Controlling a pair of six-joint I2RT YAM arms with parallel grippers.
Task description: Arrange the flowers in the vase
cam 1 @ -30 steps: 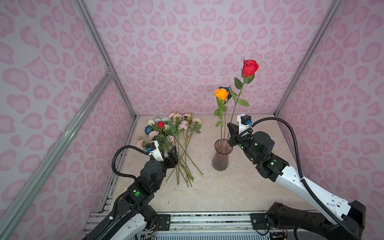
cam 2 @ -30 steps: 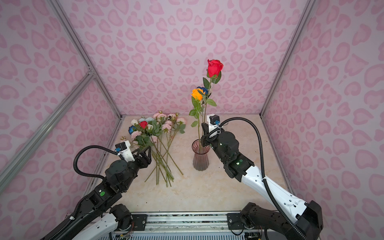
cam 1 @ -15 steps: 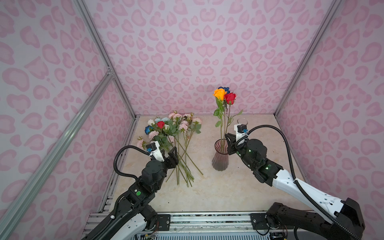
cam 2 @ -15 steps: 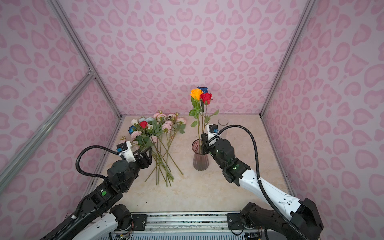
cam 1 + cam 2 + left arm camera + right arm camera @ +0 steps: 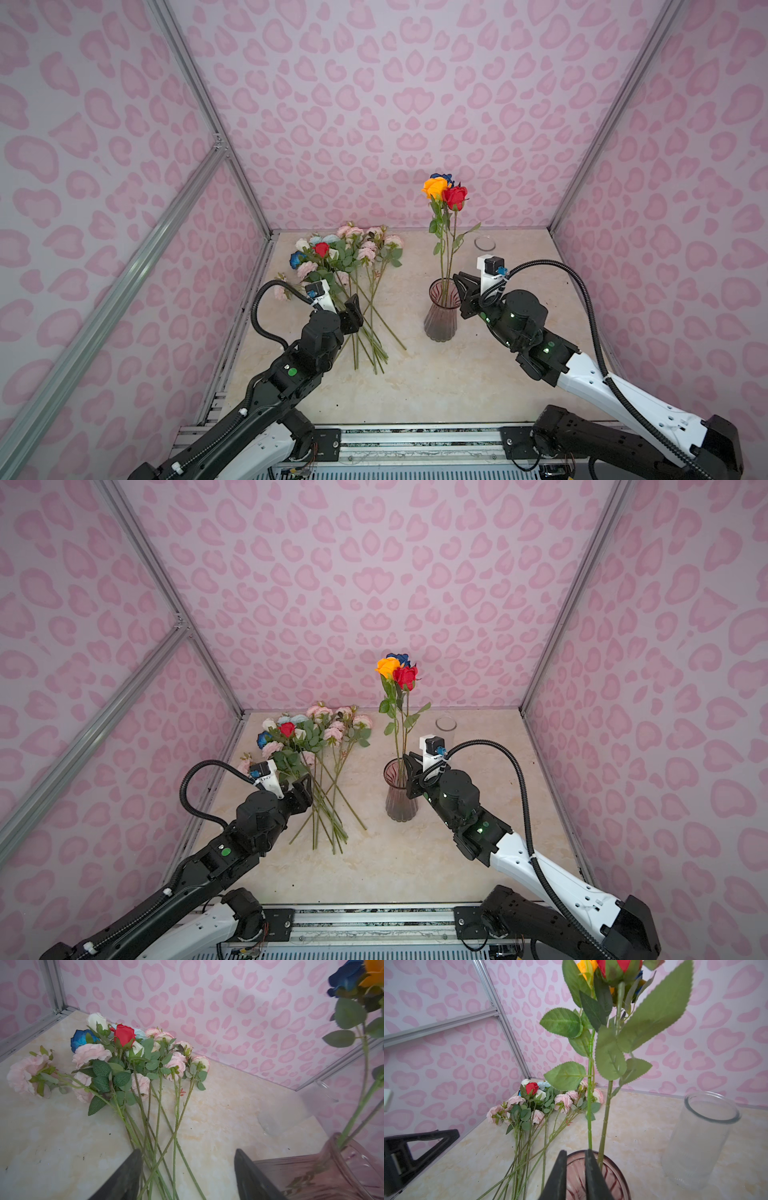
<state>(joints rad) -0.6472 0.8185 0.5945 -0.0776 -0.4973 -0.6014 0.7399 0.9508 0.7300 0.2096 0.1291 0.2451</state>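
A ribbed pink glass vase [image 5: 440,316] [image 5: 401,800] stands mid-table with three flowers upright in it: an orange one [image 5: 435,188], a red rose [image 5: 455,197] and a dark blue one [image 5: 441,176]. My right gripper [image 5: 457,277] [image 5: 575,1151] hovers at the vase rim [image 5: 612,1165], jaws slightly open with nothing between them; both stems pass just beside one finger. The other flowers [image 5: 345,257] [image 5: 124,1053] lie in a loose bunch on the table to the left. My left gripper [image 5: 353,309] [image 5: 188,1151] stands open well above their stems, holding nothing.
A clear glass jar [image 5: 485,243] [image 5: 702,1138] stands behind and to the right of the vase, near the back wall. Pink patterned walls with aluminium posts close in the marble-look table [image 5: 436,386] on three sides.
The right gripper has lowered the red rose into the vase beside the orange and blue ones, then parted its jaws and let go of the stem. The left arm has moved down a little.
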